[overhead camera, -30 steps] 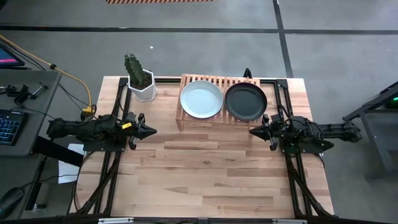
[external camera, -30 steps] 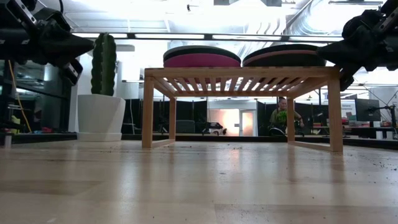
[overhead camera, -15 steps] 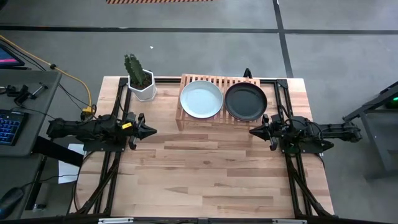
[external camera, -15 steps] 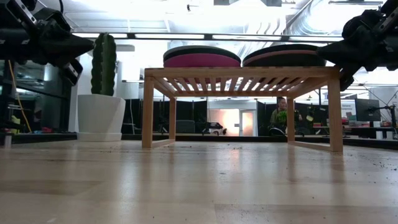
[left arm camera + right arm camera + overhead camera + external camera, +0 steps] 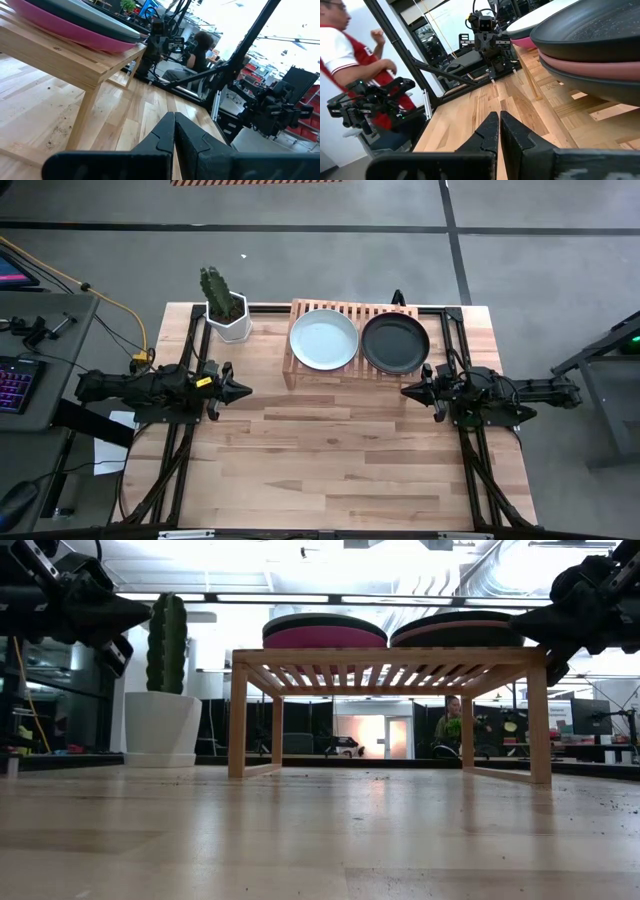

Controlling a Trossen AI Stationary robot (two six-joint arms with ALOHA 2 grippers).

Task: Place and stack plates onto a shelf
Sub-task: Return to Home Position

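High view: a slatted wooden shelf (image 5: pixel 345 306) stands at the back of the table (image 5: pixel 330 460), beside a cactus pot (image 5: pixel 228 318). Two plate stacks rest side by side on it. A pale mint plate (image 5: pixel 323 339) tops the stack on the left arm's side, and a black plate (image 5: pixel 395 344) tops the other. The left gripper (image 5: pixel 243 390) and right gripper (image 5: pixel 407 391) hover at opposite table edges, holding nothing.

Low view: a hot pink plate (image 5: pixel 324 638) lies lowest in one stack.

Left wrist view: the fingers (image 5: pixel 160 140) are pressed together, empty.

Right wrist view: the fingers (image 5: pixel 512 135) are closed to a hairline gap. A light pink plate (image 5: pixel 580 66) sits directly under the black one. A person (image 5: pixel 345 50) stands beyond the table.
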